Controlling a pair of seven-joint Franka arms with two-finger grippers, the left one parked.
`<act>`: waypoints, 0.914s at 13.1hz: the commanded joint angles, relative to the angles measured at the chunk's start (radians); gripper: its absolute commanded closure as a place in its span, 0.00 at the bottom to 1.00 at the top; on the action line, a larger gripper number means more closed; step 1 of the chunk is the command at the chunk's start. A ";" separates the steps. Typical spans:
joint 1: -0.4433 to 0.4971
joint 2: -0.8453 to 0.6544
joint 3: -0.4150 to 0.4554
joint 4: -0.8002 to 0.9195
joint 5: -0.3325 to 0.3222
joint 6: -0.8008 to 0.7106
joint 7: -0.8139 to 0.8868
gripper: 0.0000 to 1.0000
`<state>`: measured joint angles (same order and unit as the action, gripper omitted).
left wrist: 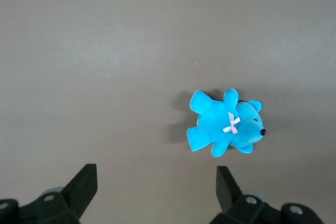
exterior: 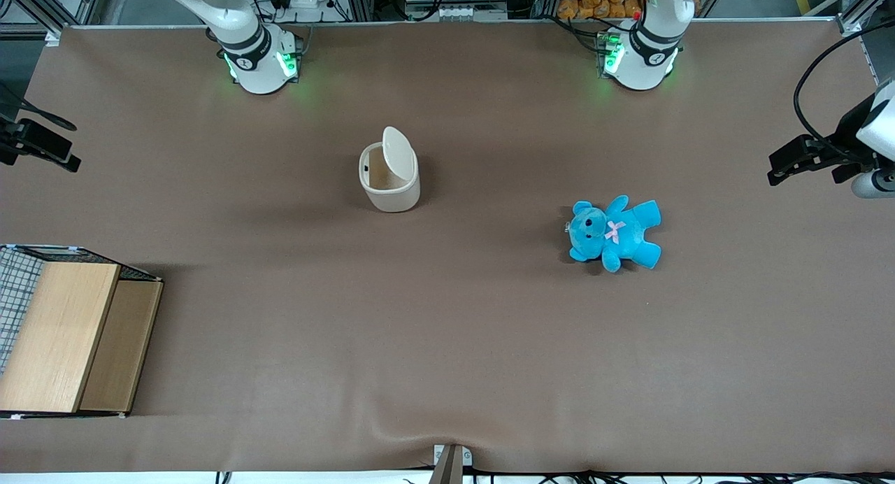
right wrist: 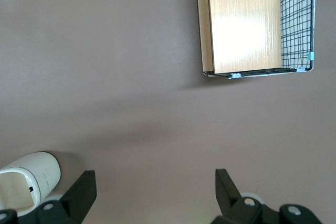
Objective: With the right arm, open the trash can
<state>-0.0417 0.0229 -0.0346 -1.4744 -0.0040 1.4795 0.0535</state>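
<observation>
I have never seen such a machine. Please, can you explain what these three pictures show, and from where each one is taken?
Two white robot arms stand at a brown table. One picture looks down from the front; the other two come from cameras on the arms' wrists. On the table are a cream trash can with its lid tipped up, a blue teddy lying toward the parked arm's end, and a wooden box with wire mesh toward the working arm's end. The working arm's claw is open, holds nothing, and hangs above bare table beside the trash can.

Robot lab: bench-mounted arms (exterior: pixel 252 43), cabling.
</observation>
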 commanded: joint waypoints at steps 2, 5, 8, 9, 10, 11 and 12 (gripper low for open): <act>-0.009 0.008 0.009 0.010 0.024 -0.004 -0.003 0.00; -0.009 0.006 0.008 0.002 0.041 0.004 -0.011 0.00; -0.009 0.008 0.008 0.003 0.032 0.002 -0.014 0.00; -0.009 0.008 0.008 0.003 0.030 0.002 -0.015 0.00; -0.009 0.006 0.008 0.003 0.029 0.002 -0.015 0.00; -0.007 0.006 0.008 0.005 0.027 0.001 -0.012 0.00; -0.010 0.008 0.008 0.005 0.027 0.002 -0.012 0.00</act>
<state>-0.0416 0.0301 -0.0326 -1.4753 0.0230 1.4808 0.0521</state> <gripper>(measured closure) 0.000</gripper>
